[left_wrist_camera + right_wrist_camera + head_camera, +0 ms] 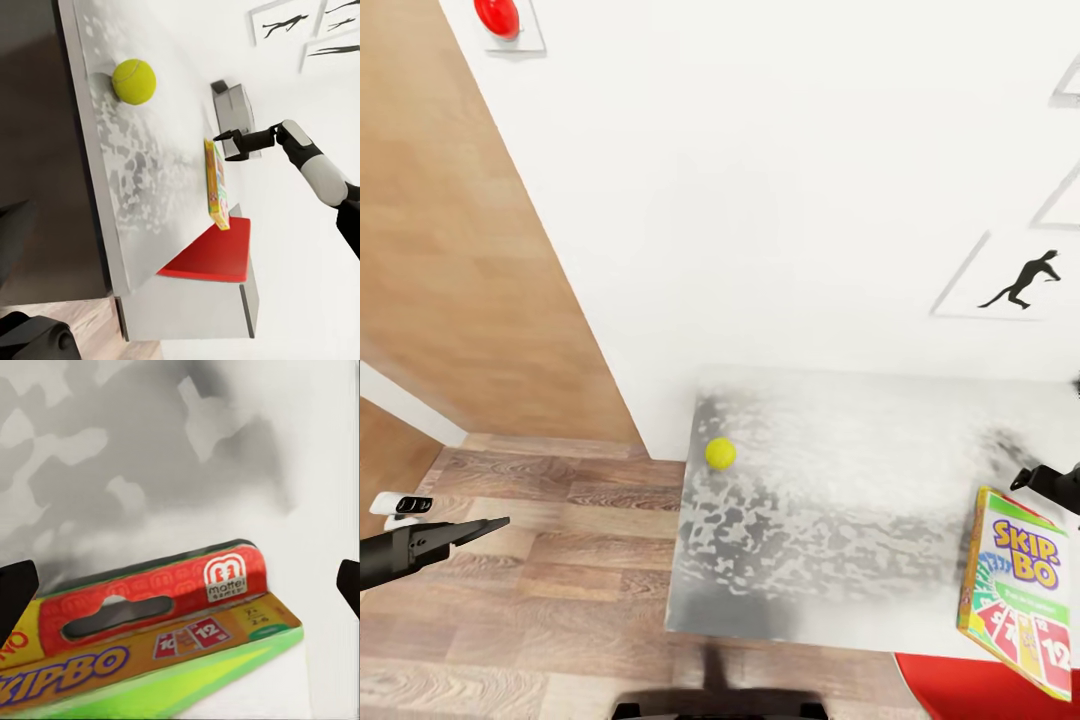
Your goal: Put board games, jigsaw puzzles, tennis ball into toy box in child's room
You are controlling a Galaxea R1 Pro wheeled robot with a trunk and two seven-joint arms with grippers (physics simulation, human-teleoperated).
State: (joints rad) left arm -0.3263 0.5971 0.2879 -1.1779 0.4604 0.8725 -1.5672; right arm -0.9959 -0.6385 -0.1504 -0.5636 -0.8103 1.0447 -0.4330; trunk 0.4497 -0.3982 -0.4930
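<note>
A yellow tennis ball (720, 453) (134, 81) lies near the left end of the mottled grey table (810, 540). At the table's right end a Skip-Bo board game box (1022, 600) (217, 184) (150, 615) lies flat, face up, jutting out over the near edge. My right gripper (1050, 482) (229, 147) hovers open just above the box's top edge, its fingers (15, 589) wide on either side and not touching it. My left gripper (480, 530) hangs over the floor left of the table, apparently open and holding nothing.
A white wall with framed silhouette pictures (1015, 285) rises behind the table. Wooden floor (560, 560) lies to the table's left, with a brown wall panel (450, 250) beyond. A dark object (720, 705) sits at the table's near edge.
</note>
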